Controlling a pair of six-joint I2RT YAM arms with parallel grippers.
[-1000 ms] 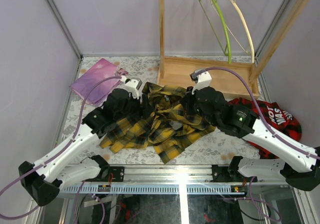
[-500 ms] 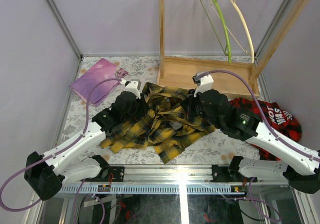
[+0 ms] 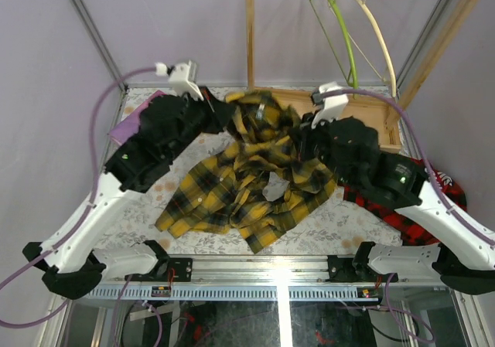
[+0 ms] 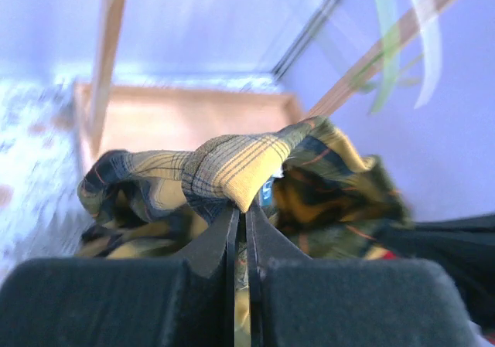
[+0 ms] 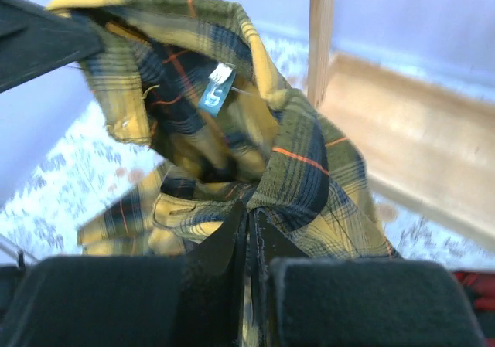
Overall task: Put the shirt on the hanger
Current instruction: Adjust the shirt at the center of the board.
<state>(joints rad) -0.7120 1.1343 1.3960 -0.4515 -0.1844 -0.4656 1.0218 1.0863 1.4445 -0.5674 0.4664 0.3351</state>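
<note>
Two pinches carry the whole job at present; the left gripper [image 4: 240, 209] has its jaws pressed flat together on a fold of the shirt [image 3: 247, 177], a plaid roll of cloth standing just above the tips; the right gripper [image 5: 249, 208] is likewise closed tight, a bunched fold of the same cloth caught between its tips, close under the collar where a small blue size tag [image 5: 214, 92] shows. Out from the two grips, the collar end hangs raised between the arms, just in front of the wooden rack [image 3: 250, 53]; the lower body and sleeves trail down onto the patterned table [image 3: 340, 223] in a heap. The hanger [image 3: 346, 42], thin and pale green, hangs from the rack's top bar, up and to the right of the raised collar, beside a cream hanger [image 3: 380, 49] and apart from the cloth; a red-and-black garment [image 3: 445, 186] lies by the right arm. I'd say this is the lifting step; the neck opening looks crumpled, so next the arms would need to draw apart to spread the shoulders, then bring the collar up to the green hanger without snagging the cream one.
</note>
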